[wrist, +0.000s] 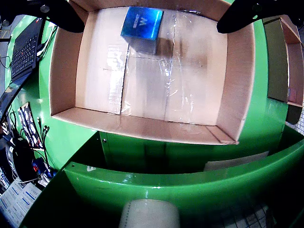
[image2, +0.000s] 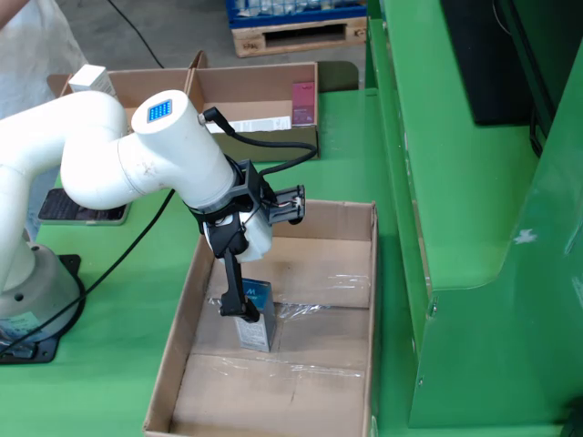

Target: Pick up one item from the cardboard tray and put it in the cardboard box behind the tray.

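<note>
A blue carton stands upright on the floor of a large shallow cardboard box, near its left wall in the fixed view. My gripper hangs just over the carton. In the wrist view its two black fingers stand far apart at the top corners, clear of the carton's sides. In the fixed view only one dark finger shows, down beside the carton's left edge. The gripper is open and holds nothing.
A second, divided cardboard box lies farther back with a white pack and a maroon item. Green machine housing rises to the right. A keyboard and cables lie left in the wrist view.
</note>
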`<state>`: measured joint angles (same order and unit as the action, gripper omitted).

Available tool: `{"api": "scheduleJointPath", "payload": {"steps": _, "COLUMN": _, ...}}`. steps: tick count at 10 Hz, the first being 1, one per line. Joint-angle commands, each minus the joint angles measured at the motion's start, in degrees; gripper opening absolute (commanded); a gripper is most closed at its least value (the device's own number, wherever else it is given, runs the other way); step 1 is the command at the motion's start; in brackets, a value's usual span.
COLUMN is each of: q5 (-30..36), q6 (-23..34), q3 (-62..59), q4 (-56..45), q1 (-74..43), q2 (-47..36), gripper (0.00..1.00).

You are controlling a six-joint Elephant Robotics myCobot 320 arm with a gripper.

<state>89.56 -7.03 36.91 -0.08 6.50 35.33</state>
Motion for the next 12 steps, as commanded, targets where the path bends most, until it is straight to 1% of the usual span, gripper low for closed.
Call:
{"api": "scheduleJointPath", "payload": {"steps": 1, "q5": 0.6, "q6": 0.1, "q3": -2.3, "q4": 0.5, "q1": -0.1, "q2": 0.0, "gripper": 1.0}}
{"api": "scheduleJointPath", "payload": {"steps": 2, "q5": 0.6, "q6": 0.1, "q3": -2.3, "q4": 0.5, "q1": -0.1, "q2": 0.0, "gripper": 1.0}}
{"api": "scheduleJointPath", "payload": {"steps": 3, "q5": 0.5, "q6": -0.3, "q3": -5.2, "q4": -1.6, "q1": -0.1, "q2": 1.8, "gripper": 1.0}}
{"api": "scheduleJointPath", "payload": {"steps": 4, "q5": 0.6, "q6": -0.5, "q3": -4.6, "q4": -1.5, "q1": -0.2, "q2": 1.9, "gripper": 1.0}}
{"api": "scheduleJointPath", "payload": {"steps": 5, "q5": 1.1, "q6": -0.6, "q3": -0.9, "q4": 0.9, "q1": -0.6, "q2": 0.5, "gripper": 1.0}}
{"api": "scheduleJointPath", "payload": {"steps": 12, "q5": 0.4, "q6": -1.9, "q3": -1.1, "q4": 0.3, "q1": -0.6, "q2": 3.5, "gripper": 1.0}}
